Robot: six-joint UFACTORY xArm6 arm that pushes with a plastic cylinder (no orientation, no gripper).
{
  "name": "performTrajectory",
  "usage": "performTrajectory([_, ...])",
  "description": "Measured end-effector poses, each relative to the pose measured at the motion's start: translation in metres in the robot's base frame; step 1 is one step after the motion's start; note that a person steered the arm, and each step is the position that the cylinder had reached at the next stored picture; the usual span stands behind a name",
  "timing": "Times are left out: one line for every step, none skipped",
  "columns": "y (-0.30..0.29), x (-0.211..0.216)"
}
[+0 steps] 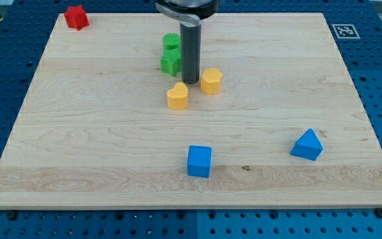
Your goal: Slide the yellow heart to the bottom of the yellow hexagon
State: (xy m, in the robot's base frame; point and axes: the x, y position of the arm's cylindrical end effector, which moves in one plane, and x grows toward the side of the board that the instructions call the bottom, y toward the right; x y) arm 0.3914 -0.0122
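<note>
The yellow heart (177, 96) lies near the board's middle, just left of and slightly below the yellow hexagon (211, 80). My tip (191, 81) touches the board between them, right above the heart's upper right and just left of the hexagon. The dark rod rises from there to the view's top.
Two green blocks (171, 42) (171, 62) sit just left of the rod. A red block (76, 17) is at the top left corner. A blue cube (198, 161) lies at the bottom centre and a blue triangular block (307, 145) at the lower right. The wooden board (78, 133) sits on a blue perforated table.
</note>
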Motion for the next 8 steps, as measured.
performTrajectory([-0.016,0.005])
performTrajectory([-0.017,0.007])
performTrajectory([-0.018,0.012])
performTrajectory([-0.018,0.018])
performTrajectory([-0.023,0.018])
performTrajectory([-0.032,0.018])
performTrajectory([-0.038,0.019])
performTrajectory([-0.038,0.027])
